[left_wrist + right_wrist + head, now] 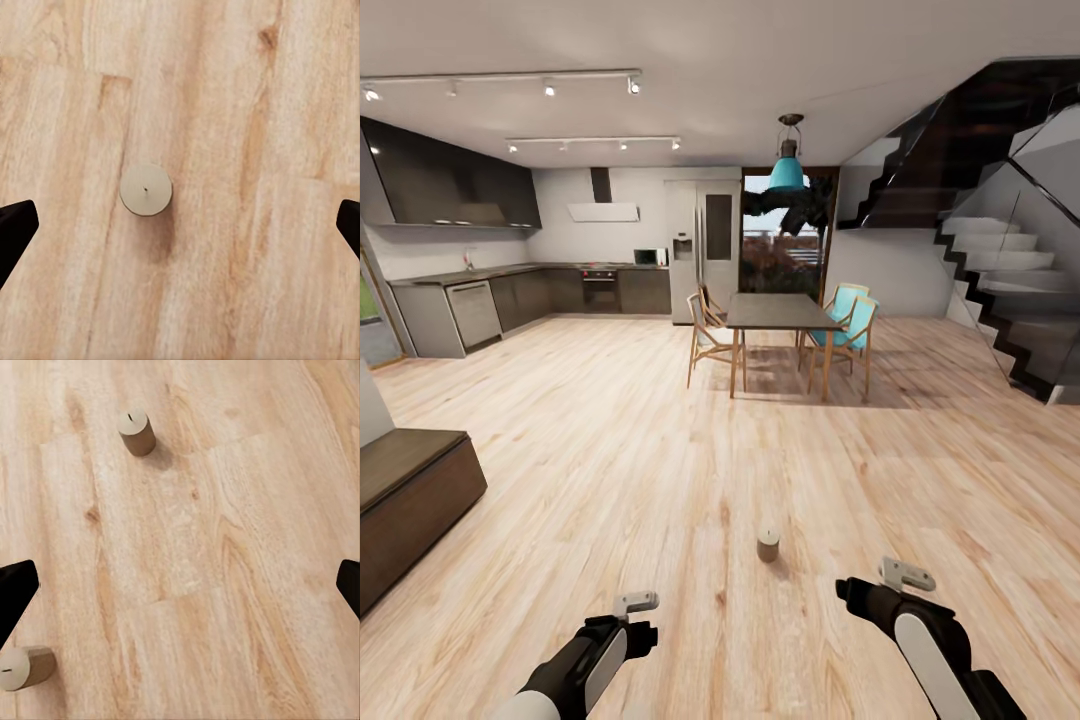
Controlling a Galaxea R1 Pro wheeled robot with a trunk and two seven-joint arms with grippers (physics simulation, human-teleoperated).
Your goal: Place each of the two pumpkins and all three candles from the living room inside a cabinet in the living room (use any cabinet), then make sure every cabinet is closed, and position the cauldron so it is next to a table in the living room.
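A stubby cream candle (768, 545) stands upright on the light wood floor, ahead of and between my two arms. My left gripper (635, 605) hangs open above the floor. In the left wrist view a candle (145, 190) stands straight below, between the wide-apart fingertips (16, 225) and nearer one of them. My right gripper (905, 575) is open too. The right wrist view has one candle (136, 432) standing farther off and another candle (22, 667) standing beside a fingertip (16, 585). The dark-brown cabinet (410, 490) sits low at the far left. The pumpkins and the cauldron are out of view.
A dining table (780, 315) with wooden and turquoise chairs (845, 330) stands mid-room ahead. Grey kitchen units (510, 300) and a fridge (700, 250) line the back wall. A black staircase (1000, 300) rises at the right. Wide wood floor lies between me and the table.
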